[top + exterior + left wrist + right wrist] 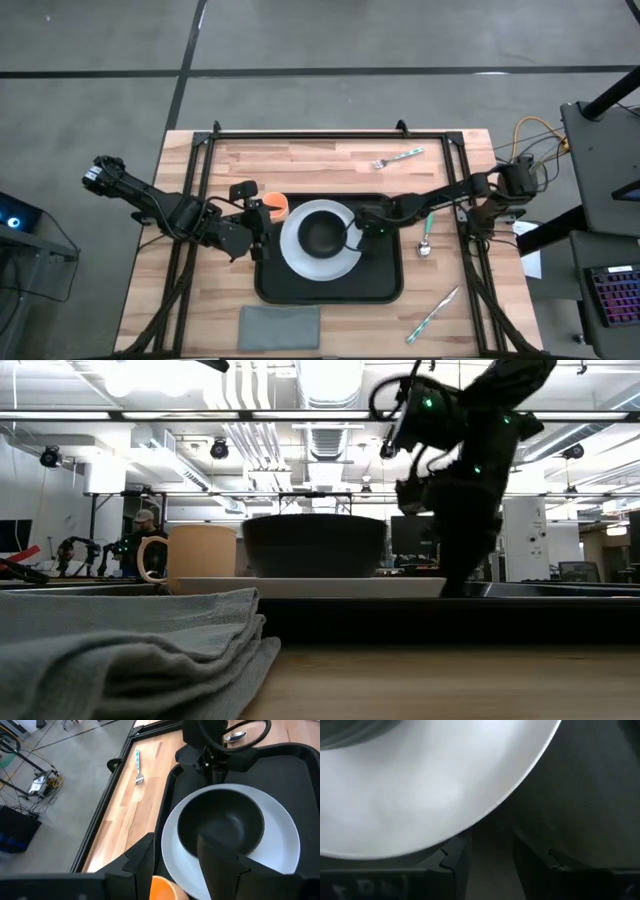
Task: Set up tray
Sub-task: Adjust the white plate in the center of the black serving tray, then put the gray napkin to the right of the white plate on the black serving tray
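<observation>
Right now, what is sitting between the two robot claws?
The white plate with the black bowl on it, between left gripper and right gripper; high view.

You see the black tray (pixel 330 285) near the table's (pixel 330 165) middle, holding a white plate (pixel 300 258) with a dark bowl (pixel 322 234) on it. The left gripper (pixel 260 228) sits at the tray's left edge beside an orange cup (pixel 276 205). The right gripper (pixel 358 228) reaches the plate's right rim. A fork (pixel 397 157), spoon (pixel 426 238), knife (pixel 432 315) and grey cloth (pixel 279 326) lie around the tray.
</observation>
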Robot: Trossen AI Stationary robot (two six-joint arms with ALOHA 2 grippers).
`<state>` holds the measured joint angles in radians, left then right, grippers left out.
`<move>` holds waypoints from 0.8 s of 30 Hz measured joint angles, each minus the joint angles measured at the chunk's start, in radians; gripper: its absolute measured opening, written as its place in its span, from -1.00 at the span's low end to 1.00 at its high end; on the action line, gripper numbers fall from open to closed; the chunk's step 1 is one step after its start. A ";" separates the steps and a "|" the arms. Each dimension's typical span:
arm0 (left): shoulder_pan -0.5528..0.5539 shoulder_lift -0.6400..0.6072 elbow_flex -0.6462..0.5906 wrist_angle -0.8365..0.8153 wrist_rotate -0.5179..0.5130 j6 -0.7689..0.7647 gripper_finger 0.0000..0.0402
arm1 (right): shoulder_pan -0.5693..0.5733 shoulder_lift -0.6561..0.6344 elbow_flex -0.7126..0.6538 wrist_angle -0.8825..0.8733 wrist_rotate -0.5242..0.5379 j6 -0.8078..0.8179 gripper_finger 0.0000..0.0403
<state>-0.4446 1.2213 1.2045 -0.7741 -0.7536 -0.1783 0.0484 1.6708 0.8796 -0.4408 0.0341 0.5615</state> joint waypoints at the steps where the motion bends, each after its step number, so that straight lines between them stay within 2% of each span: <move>1: 0.000 0.000 0.000 0.000 0.000 0.000 -0.35 | 0.000 -0.002 0.004 -0.012 0.000 -0.008 -0.37; 5: 0.000 0.000 -0.006 0.000 0.000 0.000 -0.35 | 0.000 -0.010 0.011 -0.128 0.017 -0.008 -0.40; 9: 0.000 0.000 -0.010 0.000 -0.008 -0.040 -0.35 | 0.008 -0.070 0.034 -0.189 0.034 0.048 -0.41; 13: -0.007 0.001 -0.031 -0.028 -0.004 -0.143 -0.35 | 0.117 -0.124 0.082 -0.143 0.051 0.127 -0.35; 16: -0.045 0.001 -0.040 -0.054 0.019 -0.298 -0.35 | 0.223 -0.133 0.126 -0.163 0.131 0.152 -0.28; 20: -0.123 0.001 -0.043 -0.171 0.017 -0.613 -0.37 | 0.320 -0.132 0.183 -0.208 0.304 0.220 -0.18; 24: -0.238 0.002 -0.079 -0.203 0.021 -0.889 -0.42 | 0.385 -0.131 0.211 -0.263 0.387 0.278 -0.11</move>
<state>-0.6831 1.2234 1.1250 -0.9775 -0.7330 -1.0677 0.4336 1.5394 1.0911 -0.7040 0.4207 0.8391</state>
